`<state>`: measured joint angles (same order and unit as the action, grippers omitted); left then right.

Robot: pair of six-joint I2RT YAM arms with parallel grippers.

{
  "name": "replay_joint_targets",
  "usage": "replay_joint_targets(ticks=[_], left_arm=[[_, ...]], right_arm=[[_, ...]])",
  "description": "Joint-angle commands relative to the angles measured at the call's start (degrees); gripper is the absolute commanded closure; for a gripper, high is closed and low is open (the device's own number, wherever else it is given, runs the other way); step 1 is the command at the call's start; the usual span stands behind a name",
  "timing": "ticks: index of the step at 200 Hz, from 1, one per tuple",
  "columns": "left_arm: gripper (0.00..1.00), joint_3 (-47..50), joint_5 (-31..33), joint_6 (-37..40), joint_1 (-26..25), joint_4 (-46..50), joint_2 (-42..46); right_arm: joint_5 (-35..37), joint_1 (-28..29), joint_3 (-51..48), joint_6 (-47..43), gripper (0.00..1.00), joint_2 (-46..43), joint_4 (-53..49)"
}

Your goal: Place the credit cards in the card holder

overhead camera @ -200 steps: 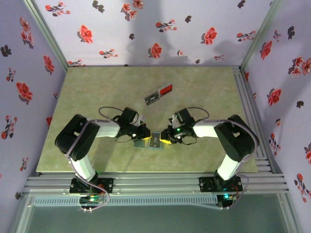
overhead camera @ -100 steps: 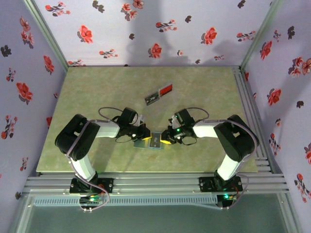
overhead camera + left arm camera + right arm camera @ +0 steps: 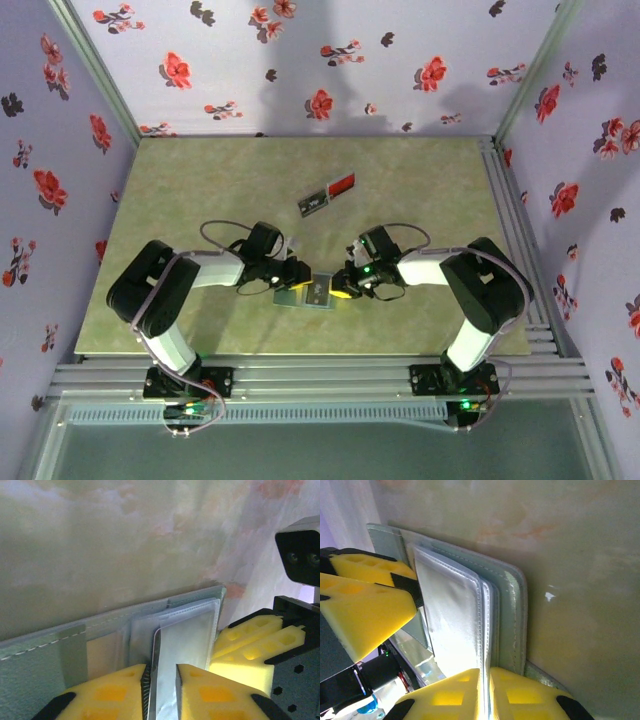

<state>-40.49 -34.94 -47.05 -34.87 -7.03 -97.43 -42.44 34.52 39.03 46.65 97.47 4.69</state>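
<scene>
The grey-teal card holder (image 3: pixel 300 296) lies open on the table between my two grippers. My left gripper (image 3: pixel 302 277) is at its left side, and in the left wrist view its jaws (image 3: pixel 160 669) stand slightly apart over a clear sleeve (image 3: pixel 192 630). A thin dark card edge (image 3: pixel 155 647) lies against the left pad. My right gripper (image 3: pixel 341 285) is pinched on the rim of the clear sleeve (image 3: pixel 451 612), jaws (image 3: pixel 485 674) nearly together. A red card (image 3: pixel 342 184) and a dark card (image 3: pixel 313 203) lie side by side farther back.
The holder's teal cover (image 3: pixel 42 645) lies flat on the mottled green table (image 3: pixel 200 190). The right gripper's yellow fingers (image 3: pixel 252 645) sit close beside my left ones. Floral walls enclose the table, and a metal rail (image 3: pixel 510 230) runs along its right edge.
The left gripper's jaws have parted a little and its arm has shifted slightly left. The right gripper has closed tighter on the sleeve. The holder and the two far cards stay put.
</scene>
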Motion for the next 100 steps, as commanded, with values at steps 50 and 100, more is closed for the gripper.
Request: replay_joint_targets(ticks=[50, 100], left_arm=[[0.75, -3.10, 3.21, 4.24, -0.20, 10.51, -0.24], [0.94, -2.14, 5.85, 5.14, -0.11, 11.80, -0.92]], right_arm=[[-2.30, 0.35, -0.90, 1.93, 0.85, -0.72, 4.27], [-1.34, 0.31, -0.82, 1.64, 0.78, -1.41, 2.40]])
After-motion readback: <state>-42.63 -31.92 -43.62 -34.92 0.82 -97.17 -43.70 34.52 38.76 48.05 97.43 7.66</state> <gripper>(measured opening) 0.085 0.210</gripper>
